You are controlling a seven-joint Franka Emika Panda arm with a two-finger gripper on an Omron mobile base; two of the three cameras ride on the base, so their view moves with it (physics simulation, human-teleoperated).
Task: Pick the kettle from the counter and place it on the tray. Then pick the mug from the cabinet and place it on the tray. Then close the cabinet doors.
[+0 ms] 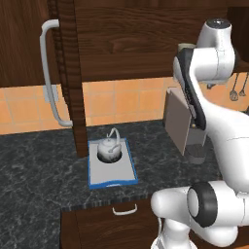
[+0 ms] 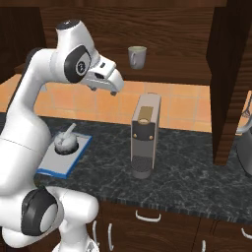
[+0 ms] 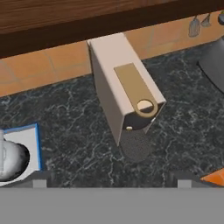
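The silvery kettle (image 1: 109,147) (image 2: 66,141) stands upright on the far half of the blue-rimmed tray (image 1: 115,174) (image 2: 55,165), which lies on the dark speckled counter (image 1: 39,160). The beige mug (image 2: 137,56) sits on the shelf of the open cabinet (image 2: 162,29). One of the cabinet doors (image 1: 68,73) swings out on the left, the other (image 2: 229,74) on the right. My gripper (image 2: 116,87) (image 3: 111,180) hangs open and empty high over the counter, below and left of the mug, looking down at the coffee machine.
A beige coffee machine (image 1: 179,121) (image 2: 144,133) (image 3: 127,96) stands on the counter right of the tray, under the mug's shelf. A dark pot (image 2: 246,147) sits at far right. Utensils (image 1: 238,90) hang on the tiled wall. Drawers with white handles (image 1: 124,210) run below.
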